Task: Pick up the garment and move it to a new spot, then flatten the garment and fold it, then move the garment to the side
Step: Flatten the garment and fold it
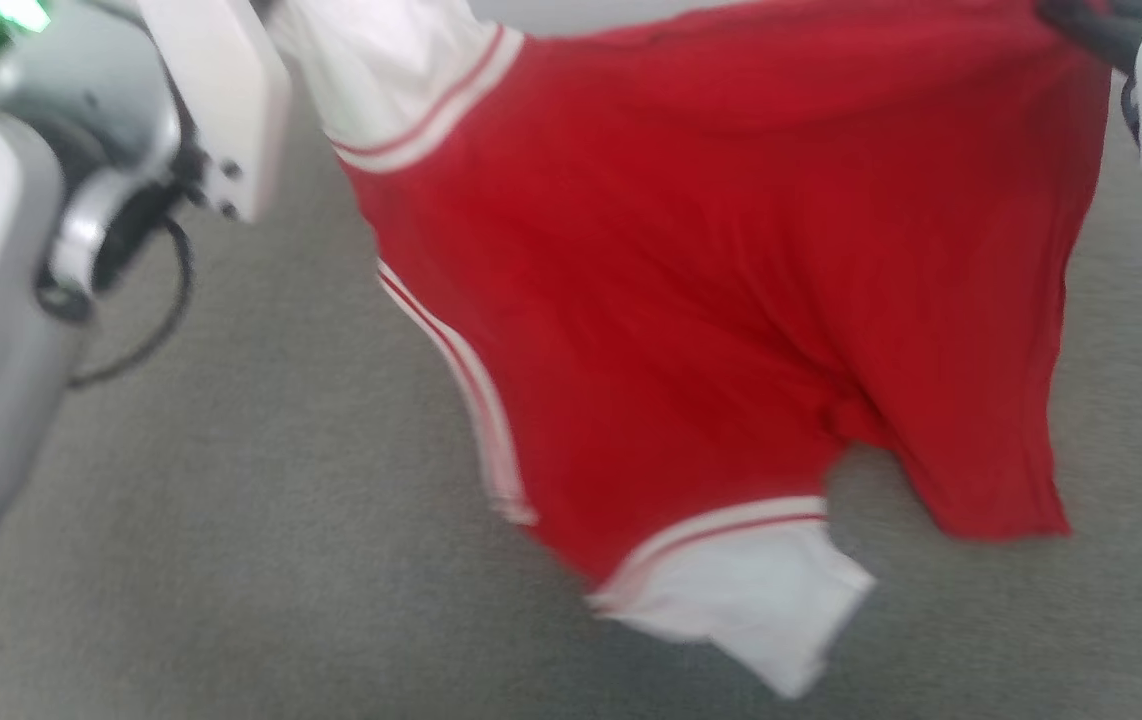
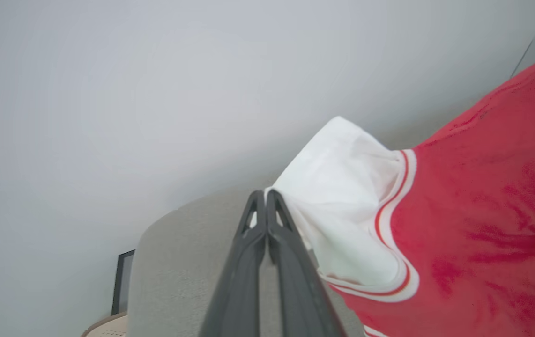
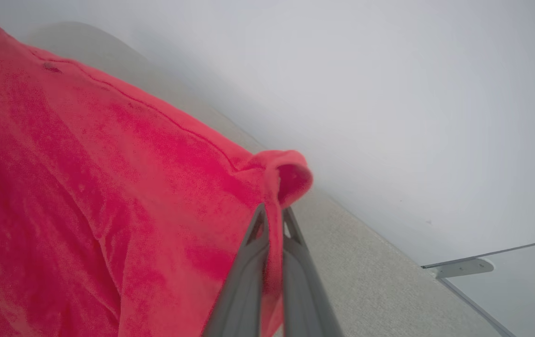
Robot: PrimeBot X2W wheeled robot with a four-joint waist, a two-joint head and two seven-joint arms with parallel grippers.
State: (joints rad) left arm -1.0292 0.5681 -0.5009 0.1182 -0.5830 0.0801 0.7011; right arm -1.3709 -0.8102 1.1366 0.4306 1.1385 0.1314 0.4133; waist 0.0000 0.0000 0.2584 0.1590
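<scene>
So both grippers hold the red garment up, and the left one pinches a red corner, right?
Not quite: the left gripper pinches the white sleeve of the garment, as the left wrist view shows. The right gripper also holds it up.

The soft red sports garment (image 1: 711, 300) is bright red across its body, with plain white sleeve panels (image 1: 751, 590) edged in thin red-and-white stripe trim (image 1: 466, 375). The flat felt-like desk (image 1: 281, 520) is a speckled mid grey. The left end effector (image 2: 266, 196) and the right end effector (image 3: 274, 213) are dark charcoal. The smooth arm shells (image 1: 221, 90) are white, and the bare wall (image 2: 108, 93) is pale grey.
</scene>
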